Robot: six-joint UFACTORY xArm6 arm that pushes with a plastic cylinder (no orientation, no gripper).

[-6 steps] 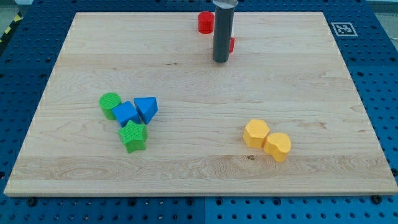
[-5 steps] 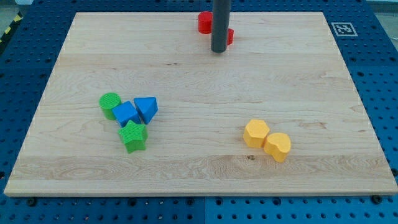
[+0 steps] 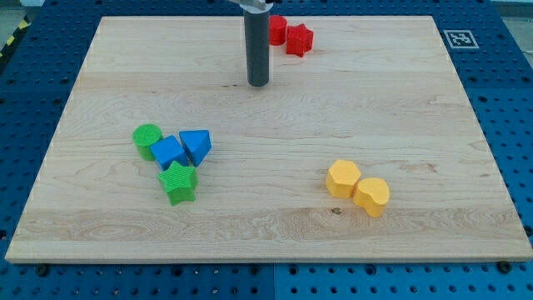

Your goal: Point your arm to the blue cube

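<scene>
blue cube (image 3: 169, 152) well below-left of my tip (image 3: 258, 84).

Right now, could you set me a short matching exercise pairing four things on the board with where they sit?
Things:
1. my tip
2. blue cube
3. green cylinder
4. yellow blocks

Places:
A. view's lower right
B. view's left of the blue cube, touching it
C. upper middle, below-left of the red blocks
D. between the green cylinder and the blue triangular block

Pairs: 1-C, 2-D, 3-B, 4-A
</scene>
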